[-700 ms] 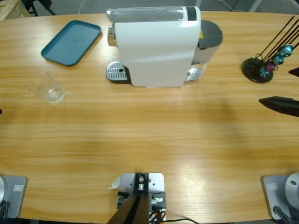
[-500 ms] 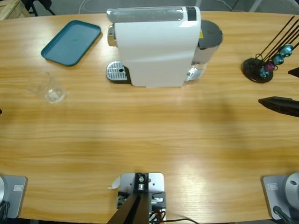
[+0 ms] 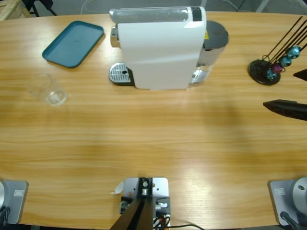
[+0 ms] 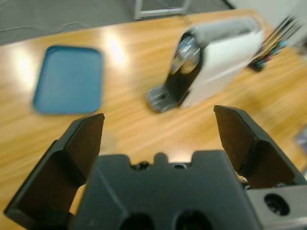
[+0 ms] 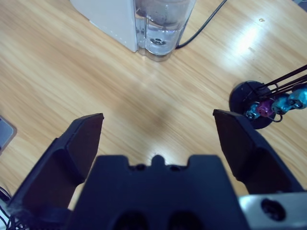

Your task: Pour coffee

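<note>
A clear glass (image 3: 48,90) stands on the table's left part, in front of the blue tray (image 3: 73,43). The coffee is out of view. A white coffee machine (image 3: 158,52) sits at the back middle, its metal drip grate (image 3: 120,74) facing left. My right gripper (image 3: 279,89) reaches in from the right edge, open and holding nothing. From its wrist, the right gripper (image 5: 158,117) hovers over bare wood near the machine's water tank (image 5: 160,28). My left gripper (image 4: 158,115) is open and empty, high above the table, facing the coffee machine (image 4: 216,57); the high view does not show it.
A black capsule holder (image 3: 265,72) with coloured capsules (image 3: 283,61) stands at the back right, close to my right gripper; the capsule holder (image 5: 254,103) also shows from the wrist. A black cable (image 5: 201,28) runs behind the machine. The blue tray (image 4: 69,79) lies left of the machine.
My right gripper has crept slightly left into the high view. A dark sliver at the left edge of the high view has gone.
</note>
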